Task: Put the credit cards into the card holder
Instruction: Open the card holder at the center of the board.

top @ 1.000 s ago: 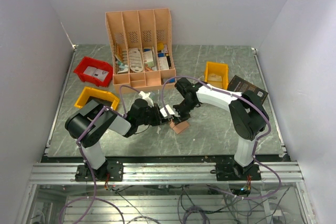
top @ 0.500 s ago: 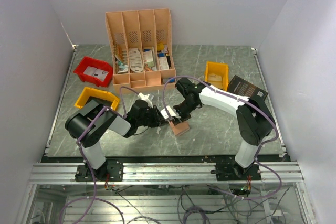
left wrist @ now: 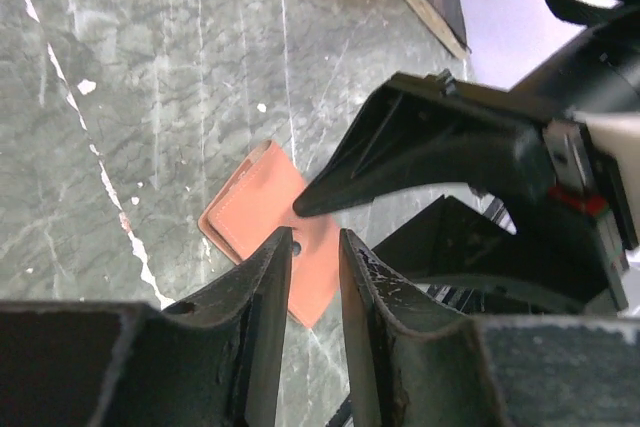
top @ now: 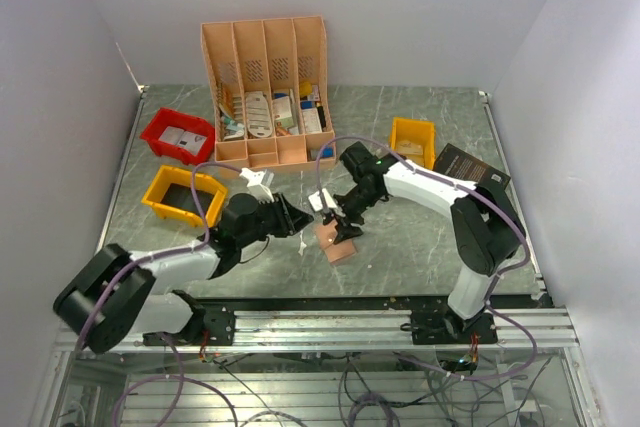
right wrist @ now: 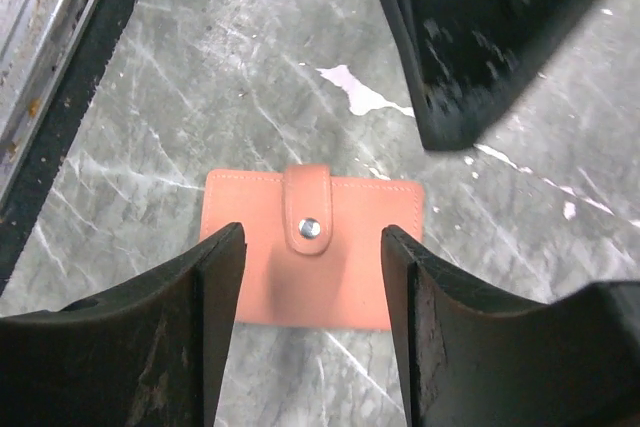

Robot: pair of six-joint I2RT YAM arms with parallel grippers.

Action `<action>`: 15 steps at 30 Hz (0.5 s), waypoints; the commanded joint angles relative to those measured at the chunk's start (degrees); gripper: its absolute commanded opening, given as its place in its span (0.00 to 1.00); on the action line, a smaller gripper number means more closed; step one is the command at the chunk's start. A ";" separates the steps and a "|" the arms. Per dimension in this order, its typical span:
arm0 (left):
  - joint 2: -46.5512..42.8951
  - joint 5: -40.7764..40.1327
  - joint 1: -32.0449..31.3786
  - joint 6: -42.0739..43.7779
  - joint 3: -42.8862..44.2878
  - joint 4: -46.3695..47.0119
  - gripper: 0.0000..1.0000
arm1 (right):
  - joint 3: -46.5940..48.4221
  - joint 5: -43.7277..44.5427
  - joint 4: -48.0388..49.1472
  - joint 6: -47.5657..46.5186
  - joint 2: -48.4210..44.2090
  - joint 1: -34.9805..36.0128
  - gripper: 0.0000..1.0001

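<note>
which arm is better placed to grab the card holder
Right, probably: the right pincer hangs over the card holder, jaws spread either side of the snap tab; the left pincer sits beside it, jaws narrower.

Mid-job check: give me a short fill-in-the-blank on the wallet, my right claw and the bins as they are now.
1. The small tan-brown leather card holder lies flat on the grey marble table with its snap flap ____.
2. The right claw hovers over it with its jaws ____.
3. The small plastic bin beside the black book is coloured ____.
Missing words: closed; open; yellow.
</note>
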 commanded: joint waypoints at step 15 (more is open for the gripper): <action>-12.29 -10.23 -3.14 -9.37 -3.27 -10.65 0.63 | -2.61 -8.00 9.44 40.82 -1.06 -14.99 0.61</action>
